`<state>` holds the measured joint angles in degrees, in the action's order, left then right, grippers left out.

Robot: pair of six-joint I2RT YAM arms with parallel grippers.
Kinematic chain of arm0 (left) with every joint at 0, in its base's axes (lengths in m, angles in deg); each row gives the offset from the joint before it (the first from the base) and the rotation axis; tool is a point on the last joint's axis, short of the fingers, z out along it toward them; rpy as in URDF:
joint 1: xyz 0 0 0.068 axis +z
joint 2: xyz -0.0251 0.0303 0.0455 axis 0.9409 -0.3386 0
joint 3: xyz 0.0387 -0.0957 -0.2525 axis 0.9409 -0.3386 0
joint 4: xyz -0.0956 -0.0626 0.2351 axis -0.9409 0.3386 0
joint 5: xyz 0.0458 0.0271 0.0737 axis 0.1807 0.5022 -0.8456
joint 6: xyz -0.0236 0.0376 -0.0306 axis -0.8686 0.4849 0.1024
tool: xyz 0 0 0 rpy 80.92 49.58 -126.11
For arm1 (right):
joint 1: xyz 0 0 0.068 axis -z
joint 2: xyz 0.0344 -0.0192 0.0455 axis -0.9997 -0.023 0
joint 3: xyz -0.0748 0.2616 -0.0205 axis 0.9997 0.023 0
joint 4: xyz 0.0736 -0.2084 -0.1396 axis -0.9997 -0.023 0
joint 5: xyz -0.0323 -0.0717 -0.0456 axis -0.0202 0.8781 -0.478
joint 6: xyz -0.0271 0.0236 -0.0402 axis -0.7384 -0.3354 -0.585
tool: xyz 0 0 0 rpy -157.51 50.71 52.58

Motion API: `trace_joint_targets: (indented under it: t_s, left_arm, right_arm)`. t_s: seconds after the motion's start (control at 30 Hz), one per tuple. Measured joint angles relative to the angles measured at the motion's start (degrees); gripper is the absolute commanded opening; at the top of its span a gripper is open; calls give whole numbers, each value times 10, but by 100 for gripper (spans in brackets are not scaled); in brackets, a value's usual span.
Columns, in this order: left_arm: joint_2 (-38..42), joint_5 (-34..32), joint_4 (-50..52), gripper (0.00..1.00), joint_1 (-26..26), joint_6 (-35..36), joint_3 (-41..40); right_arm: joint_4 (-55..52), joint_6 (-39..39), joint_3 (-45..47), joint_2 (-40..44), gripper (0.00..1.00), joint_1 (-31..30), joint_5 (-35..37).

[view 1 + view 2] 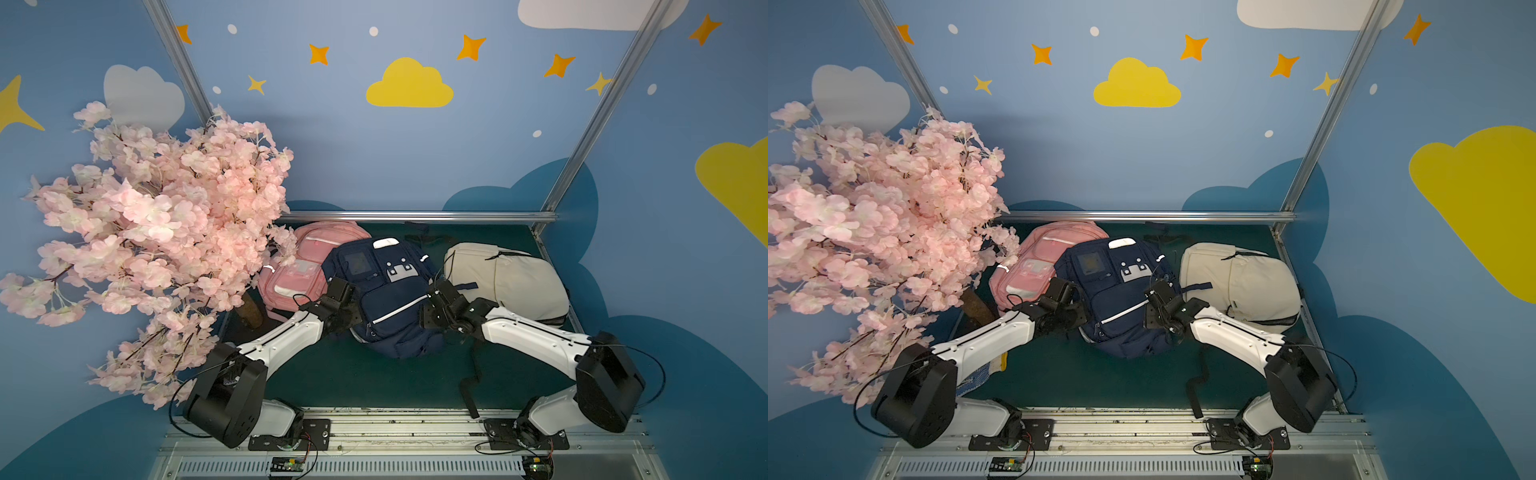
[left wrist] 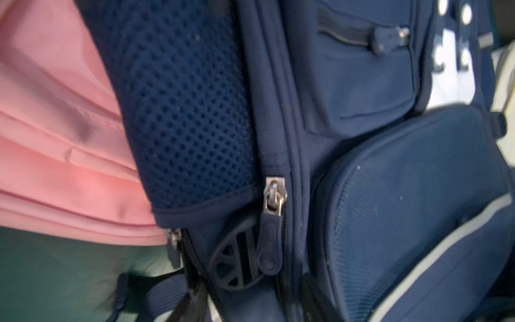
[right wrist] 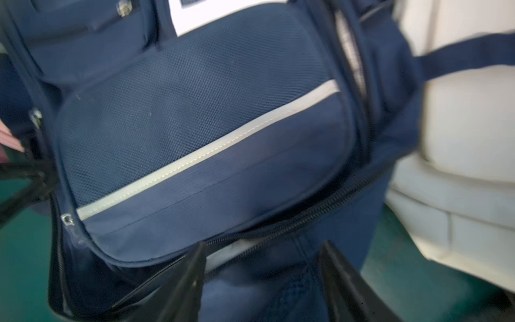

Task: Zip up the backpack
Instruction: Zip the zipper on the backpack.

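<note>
Worktop (image 1: 374, 382) in green carries three bags, and the navy backpack (image 1: 386, 299) lies in the middle, against a pink backpack (image 1: 291, 266) and just beside a cream backpack (image 1: 507, 278); the step in hand looks like lining up on the zip, with no pull yet begun; both arms reach in from the near rail, elbows out, the left arm (image 1: 282, 336) at the bag's left flank, the right arm (image 1: 536, 336) at its right flank; the right tool (image 3: 263, 248) stands spread, nothing between its fingers (image 3: 189, 281), poised at a gaping zip track (image 3: 306, 214); the left tool (image 1: 353, 322) hides its jaws, so I cannot tell its state; its wrist view faces a metal slider (image 2: 275, 195) whose dark pull tab (image 2: 268, 248) hangs free; next, probably, one tool must pinch that small tab while the other steadies the cloth.
</note>
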<state>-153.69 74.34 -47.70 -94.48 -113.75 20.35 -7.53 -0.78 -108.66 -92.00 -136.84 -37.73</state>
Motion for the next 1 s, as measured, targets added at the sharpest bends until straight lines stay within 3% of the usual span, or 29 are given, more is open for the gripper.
trace_joint_targets:
  t_s: [0.13, 0.27, 0.4, 0.57, 1.0]
  left_arm:
    - [3, 3, 10, 40, 18, 6, 1]
    - [35, -12, 32, 52, 22, 16, 1]
    - [94, -41, 56, 58, -3, 15, 9]
    - [132, -38, 61, 55, -40, 13, 23]
    - [6, 16, 12, 45, -33, 16, 26]
  right_arm:
    - [-3, -9, 26, -9, 47, -35, -5]
    - [17, 1, 67, -2, 46, -74, -18]
    - [26, 9, 73, -2, 48, -82, -20]
    - [29, 15, 73, -2, 48, -83, -17]
    - [38, 20, 80, 2, 48, -83, -11]
